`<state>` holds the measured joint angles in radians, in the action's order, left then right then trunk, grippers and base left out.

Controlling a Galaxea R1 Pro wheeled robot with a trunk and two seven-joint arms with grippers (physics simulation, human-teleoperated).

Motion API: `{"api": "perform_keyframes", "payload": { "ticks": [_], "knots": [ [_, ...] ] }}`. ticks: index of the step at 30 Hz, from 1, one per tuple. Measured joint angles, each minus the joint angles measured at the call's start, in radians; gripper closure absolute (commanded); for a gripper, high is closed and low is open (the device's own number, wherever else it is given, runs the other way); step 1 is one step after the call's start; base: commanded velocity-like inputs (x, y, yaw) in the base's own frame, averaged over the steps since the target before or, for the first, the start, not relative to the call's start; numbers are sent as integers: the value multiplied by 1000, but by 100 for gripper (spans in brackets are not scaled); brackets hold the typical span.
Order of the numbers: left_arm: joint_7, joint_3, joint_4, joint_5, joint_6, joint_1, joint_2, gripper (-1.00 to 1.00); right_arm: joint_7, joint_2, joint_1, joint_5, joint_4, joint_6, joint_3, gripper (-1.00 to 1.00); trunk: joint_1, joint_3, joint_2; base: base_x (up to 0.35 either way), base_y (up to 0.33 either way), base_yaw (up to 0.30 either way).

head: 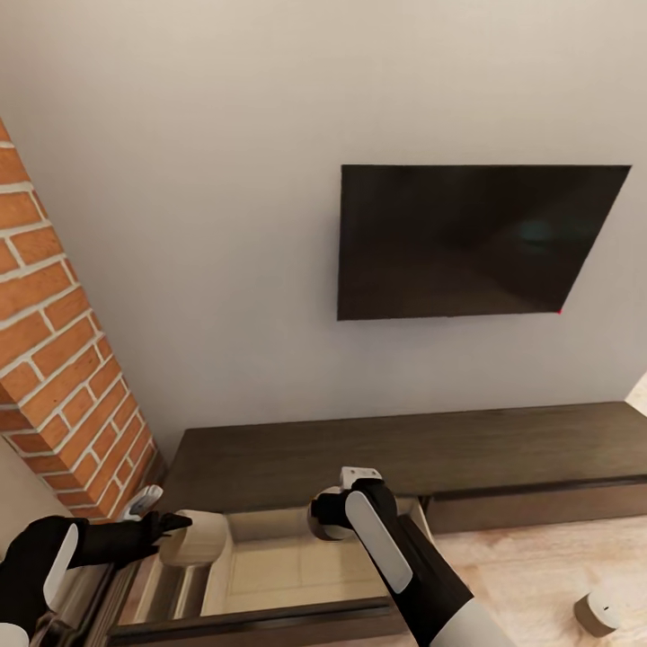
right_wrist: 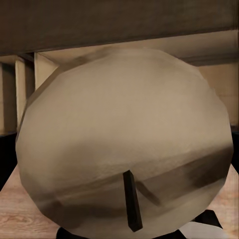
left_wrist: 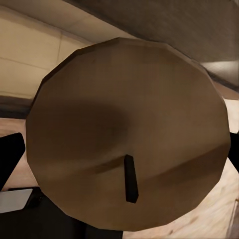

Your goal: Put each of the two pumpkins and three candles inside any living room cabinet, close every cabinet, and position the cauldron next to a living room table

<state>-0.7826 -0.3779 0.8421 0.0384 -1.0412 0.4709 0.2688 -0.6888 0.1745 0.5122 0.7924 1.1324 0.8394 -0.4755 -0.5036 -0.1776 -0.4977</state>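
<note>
- Left gripper (head: 175,524) grips a candle (head: 199,536) over the open cabinet (head: 296,460) drawer's left end.
- Right gripper (head: 325,514), its fingers largely hidden, apparently clamps another candle (right_wrist: 124,144) above that drawer.
- Third candle (head: 600,612) sits on the floor, in front of the cabinet.

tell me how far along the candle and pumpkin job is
Done: a drawer of the cabinet is pulled open, pale inside, nothing visibly in it yet.

In hand: each gripper holds a candle over that drawer, the left gripper on one candle, the right gripper on another.

Left: a third candle stands on the floor; pumpkins, cauldron and closing the drawer remain.
</note>
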Motion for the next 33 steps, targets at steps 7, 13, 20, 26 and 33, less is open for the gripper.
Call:
{"api": "perform_keyframes", "payload": {
  "ticks": [7, 13, 20, 26, 33],
  "knots": [
    [6, 0, 0, 0, 3, 0, -3, 100, 0, 0, 5, 0, -24, 5, 1, 100, 0, 0, 0, 30, -17, 0],
    [9, 1, 0, -1, 16, 0, -7, 100, 3, 0, 12, 0, -71, 5, 1, 100, -19, -16, -35, 2, -1, 0],
    [58, 1, 0, -14, 75, 0, -56, 100, 11, 0, 13, 1, -91, 3, 0, 100, -46, -38, -84, 0, 0, 0],
    [307, 1, 0, -12, 114, 0, -122, 100, 49, 0, 21, -4, -126, 0, -2, 100, -69, -56, -126, 0, 0, 0],
    [545, 0, 0, -10, 210, 0, -204, 100, 59, 0, 44, -14, -195, -9, -7, 100, -96, -78, -175, 0, 0, 0]
  ]
}}
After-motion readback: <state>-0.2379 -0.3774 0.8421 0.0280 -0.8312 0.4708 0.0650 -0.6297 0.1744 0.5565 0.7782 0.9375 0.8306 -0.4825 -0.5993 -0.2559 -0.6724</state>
